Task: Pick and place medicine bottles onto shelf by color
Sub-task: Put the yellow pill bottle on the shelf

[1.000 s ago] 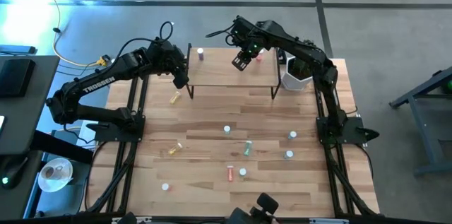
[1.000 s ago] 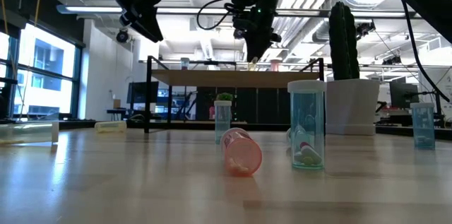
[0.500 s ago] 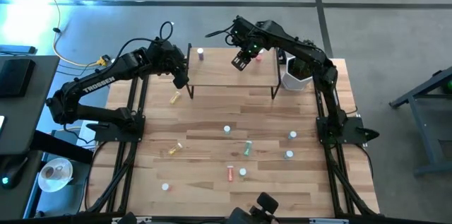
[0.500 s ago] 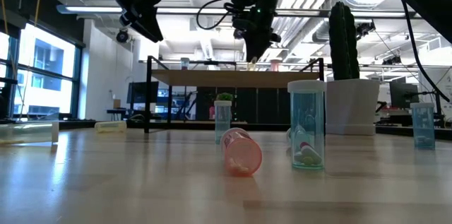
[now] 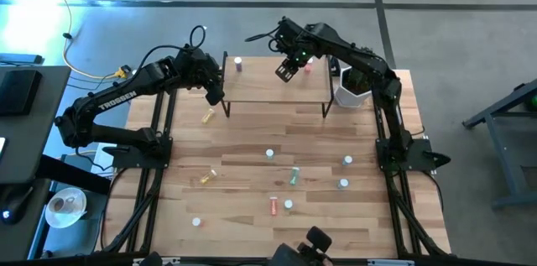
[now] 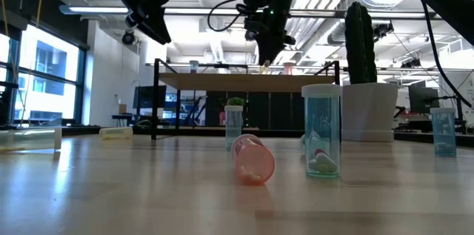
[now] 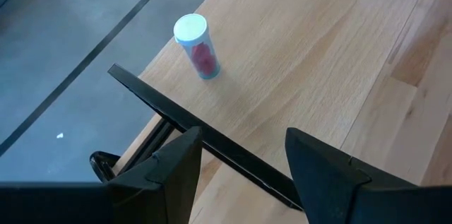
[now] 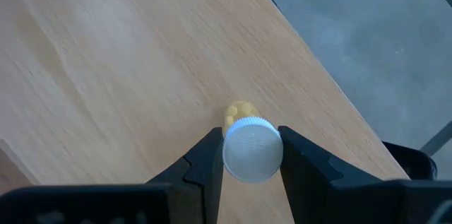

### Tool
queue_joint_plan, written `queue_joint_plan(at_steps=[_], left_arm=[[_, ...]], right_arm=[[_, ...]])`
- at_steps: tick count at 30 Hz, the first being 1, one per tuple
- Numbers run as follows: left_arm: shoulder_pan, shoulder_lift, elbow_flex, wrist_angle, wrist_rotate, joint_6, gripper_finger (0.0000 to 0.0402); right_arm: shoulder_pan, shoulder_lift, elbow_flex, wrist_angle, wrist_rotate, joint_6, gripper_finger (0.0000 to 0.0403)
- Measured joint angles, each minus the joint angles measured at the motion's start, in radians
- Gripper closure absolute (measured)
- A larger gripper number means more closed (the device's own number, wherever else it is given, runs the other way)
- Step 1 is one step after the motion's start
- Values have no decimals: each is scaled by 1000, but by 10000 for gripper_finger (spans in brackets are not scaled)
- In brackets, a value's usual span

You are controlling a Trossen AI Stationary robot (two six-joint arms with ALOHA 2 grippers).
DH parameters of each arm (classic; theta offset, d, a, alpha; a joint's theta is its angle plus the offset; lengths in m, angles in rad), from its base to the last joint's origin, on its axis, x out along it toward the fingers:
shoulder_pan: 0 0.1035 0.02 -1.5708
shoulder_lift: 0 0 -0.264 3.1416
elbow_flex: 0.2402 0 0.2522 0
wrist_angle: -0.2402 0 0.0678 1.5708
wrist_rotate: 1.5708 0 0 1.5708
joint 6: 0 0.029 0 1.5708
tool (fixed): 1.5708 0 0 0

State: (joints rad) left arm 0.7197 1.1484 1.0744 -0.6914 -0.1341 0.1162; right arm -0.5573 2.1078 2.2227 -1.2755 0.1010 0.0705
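High view, taken from left to right: the left gripper (image 5: 216,91) hangs at the shelf's left end, its fingers half open with nothing between them, and its wrist camera looks past them at a red bottle (image 7: 197,46) standing upright with a pale cap near the shelf's (image 5: 273,90) far left corner. Further right, the right gripper (image 5: 288,68) is over the back edge of the shelf, and it has crept a touch toward that edge over the last second — otherwise nothing on the table has moved. Its wrist view shows the fingers (image 8: 206,159) pinched on a yellow bottle (image 8: 251,148), white cap up, with the light-wood board directly beneath and the board's edge close by. A pink bottle (image 5: 309,64) already stands just right of that gripper on the shelf. I judge the small drift as the last bit of positioning before the yellow bottle is set down; it is not yet released, and I cannot tell whether its base touches the board. Placing it so close to the edge risks a tip-off — a spot further in would be safer. Below the shelf, many bottles remain scattered on the tabletop (image 5: 243,148), among them a green bottle (image 5: 294,175) lying on its side, so the sorting is in its early part.
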Motion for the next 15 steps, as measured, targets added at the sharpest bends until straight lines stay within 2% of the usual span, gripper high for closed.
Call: queue_joint_plan(at_steps=[15], left_arm=[[0, 0, 0, 0, 0, 0, 206]], right_arm=[[-8, 0, 0, -14, -2, 4, 294]])
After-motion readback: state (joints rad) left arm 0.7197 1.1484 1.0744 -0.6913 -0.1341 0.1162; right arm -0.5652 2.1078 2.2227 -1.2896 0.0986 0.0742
